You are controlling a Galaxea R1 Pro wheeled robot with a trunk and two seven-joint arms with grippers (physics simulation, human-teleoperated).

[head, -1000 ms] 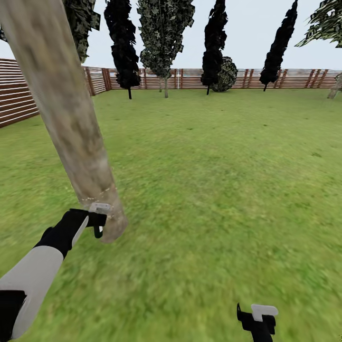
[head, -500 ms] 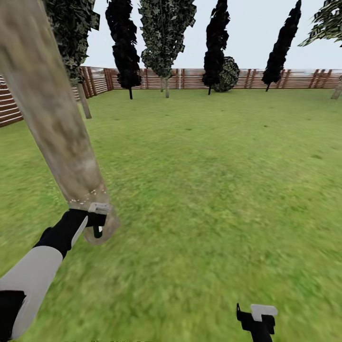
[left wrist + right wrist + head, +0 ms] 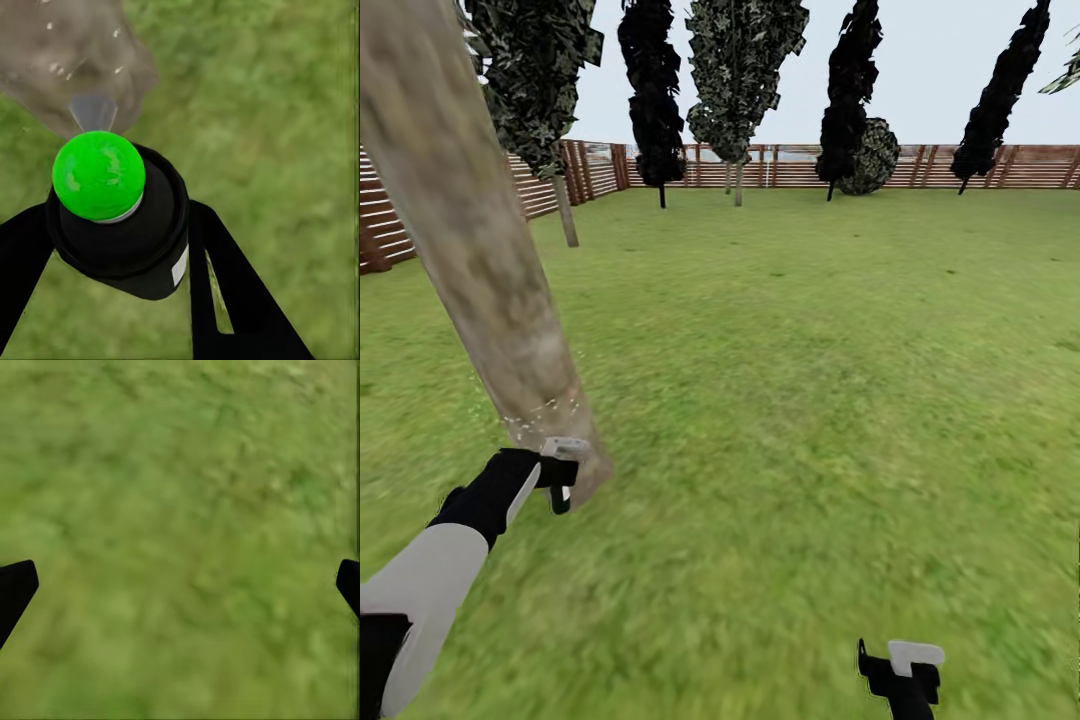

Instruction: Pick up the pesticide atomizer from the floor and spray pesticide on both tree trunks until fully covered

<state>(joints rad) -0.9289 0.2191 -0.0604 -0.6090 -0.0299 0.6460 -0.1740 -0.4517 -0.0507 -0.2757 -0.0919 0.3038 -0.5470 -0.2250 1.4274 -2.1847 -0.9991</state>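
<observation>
Since a second ago our head camera has swung: the fence (image 3: 830,167) and dark conifers (image 3: 652,95) sit further right, and a second slim trunk (image 3: 566,210) has come into view. Our left gripper (image 3: 563,472) stays against the base of the leaning tree trunk (image 3: 480,250), clamped on the pesticide atomizer (image 3: 120,217), whose top glows green; its body is hidden in the head view. Our right gripper (image 3: 901,672), cut off low, stands wide over the lawn (image 3: 840,380).
</observation>
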